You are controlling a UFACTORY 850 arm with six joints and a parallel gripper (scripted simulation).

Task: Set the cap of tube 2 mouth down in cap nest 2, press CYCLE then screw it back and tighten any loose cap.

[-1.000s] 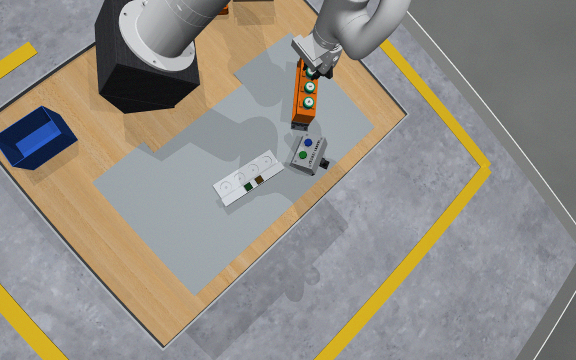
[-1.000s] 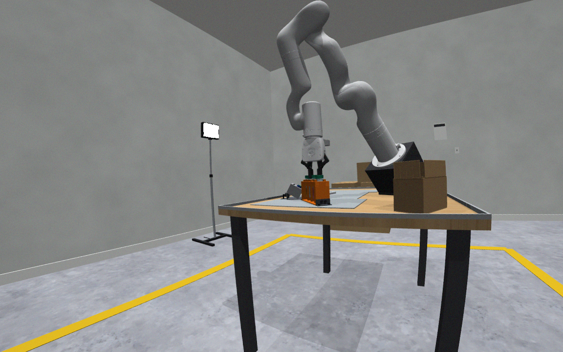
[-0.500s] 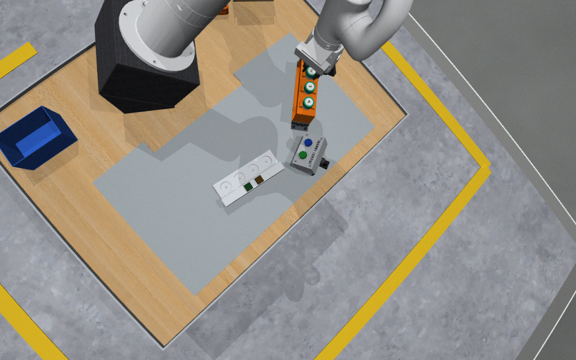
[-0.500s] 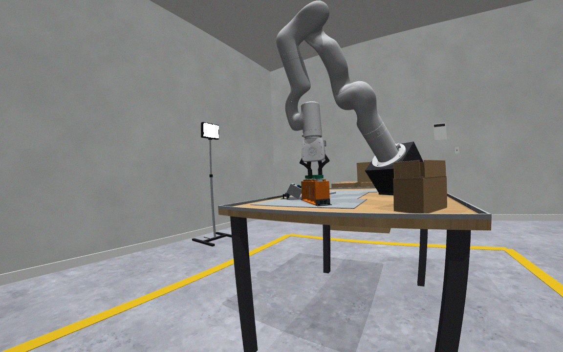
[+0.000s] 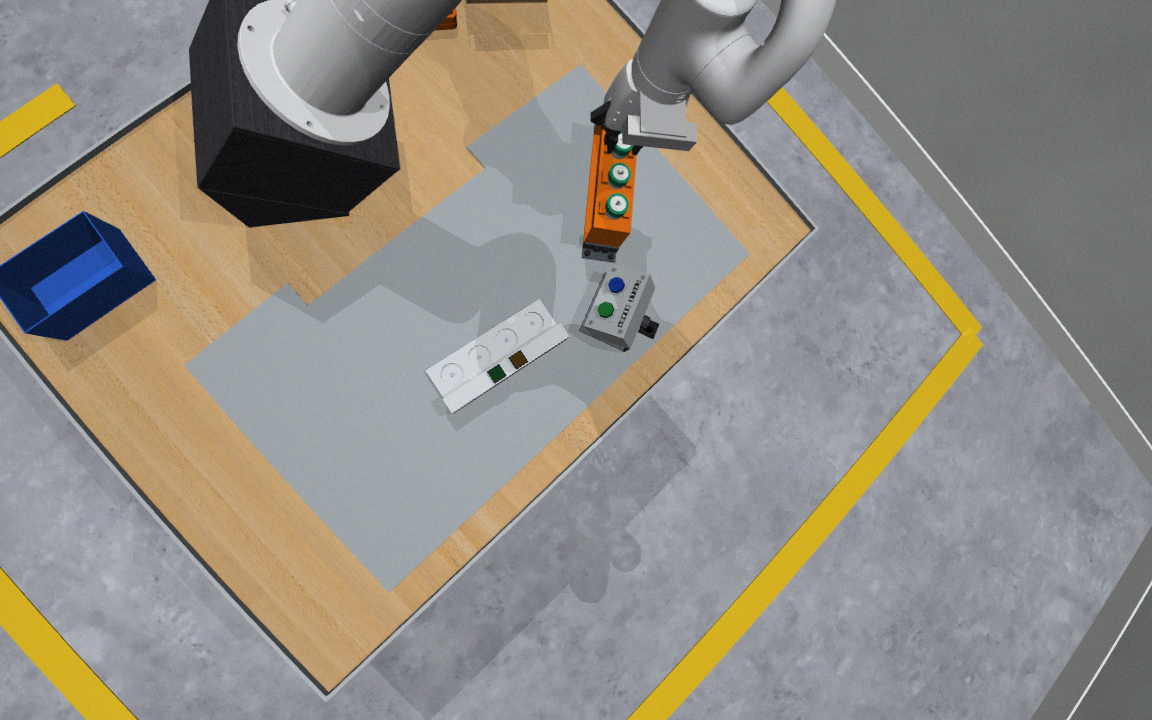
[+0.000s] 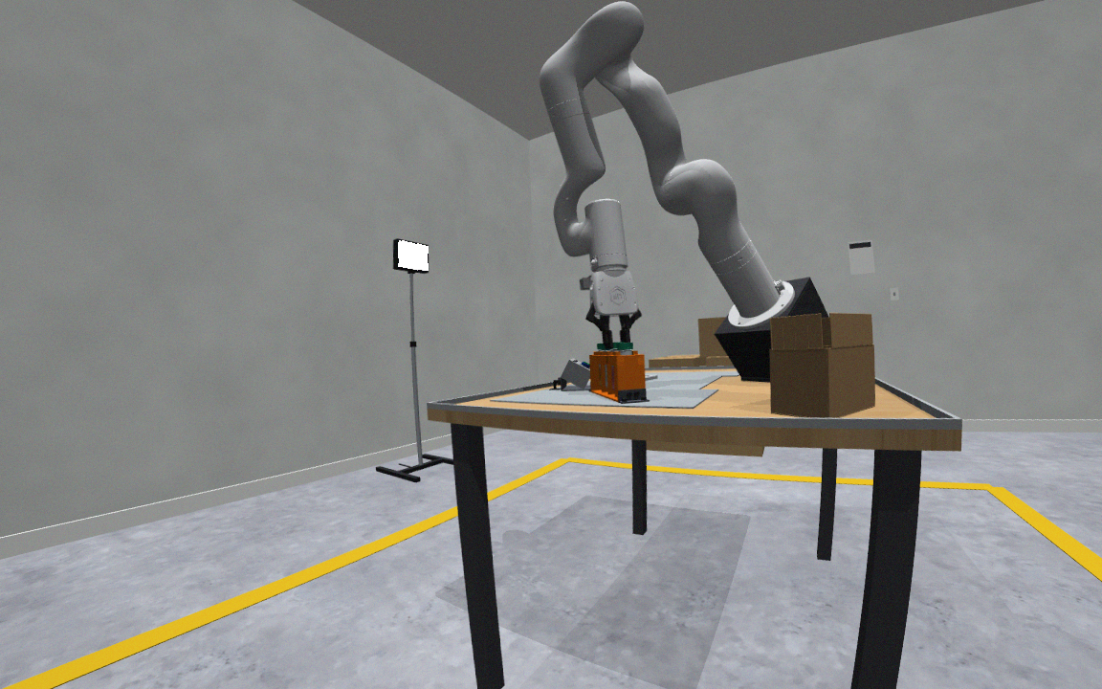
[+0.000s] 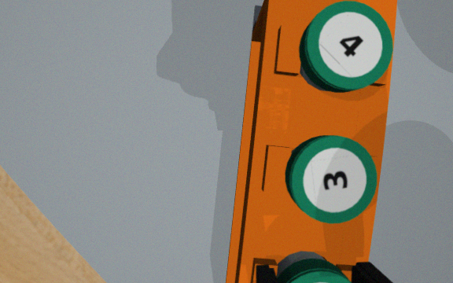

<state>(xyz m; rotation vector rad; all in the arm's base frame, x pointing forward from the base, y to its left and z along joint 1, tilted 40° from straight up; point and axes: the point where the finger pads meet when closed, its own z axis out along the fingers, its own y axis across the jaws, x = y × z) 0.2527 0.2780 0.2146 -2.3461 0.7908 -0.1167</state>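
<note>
Claw (image 5: 622,143) (image 6: 616,343) (image 7: 314,275) vert., tips down, gripping tube 2 cap (image 5: 624,149) (image 7: 314,276).

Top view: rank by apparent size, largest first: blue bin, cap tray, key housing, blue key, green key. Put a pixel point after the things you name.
1. Blue bin (image 5: 50,313)
2. Cap tray (image 5: 508,368)
3. Key housing (image 5: 593,324) (image 6: 575,374)
4. Blue key (image 5: 616,284) and green key (image 5: 605,309): they look alike in size, so I won't rank one above the other.
</note>
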